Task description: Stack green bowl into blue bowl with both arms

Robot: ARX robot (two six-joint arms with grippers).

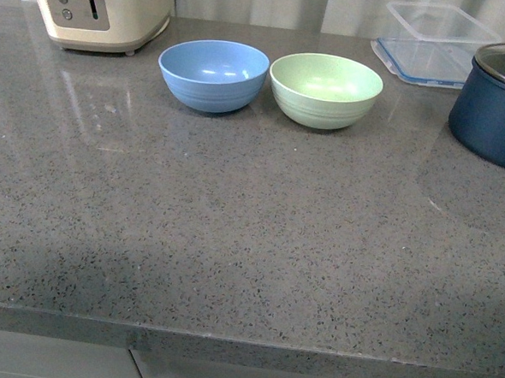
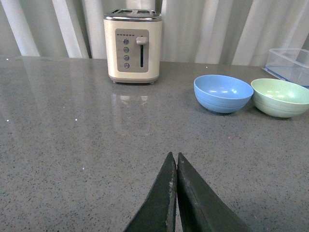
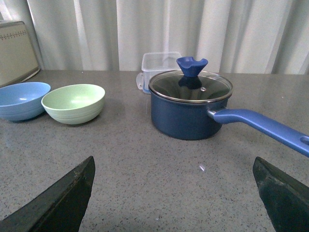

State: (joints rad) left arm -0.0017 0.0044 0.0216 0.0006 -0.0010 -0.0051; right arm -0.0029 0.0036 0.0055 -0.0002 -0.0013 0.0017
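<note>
Nearest the lens, the left gripper (image 2: 174, 162) had its tips pressed together on nothing; the right gripper (image 3: 174, 169) stood wide. The green bowl (image 1: 325, 91) sat upright just right of the blue bowl (image 1: 213, 74) — both far back on the counter (image 1: 232, 239), between toaster (image 1: 105, 9) and lidded navy pot (image 1: 498, 105).

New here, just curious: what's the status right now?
Left gripper shut, empty. Right gripper open, empty. Green bowl beside blue bowl, not stacked. Navy pot right of green bowl, apart.
</note>
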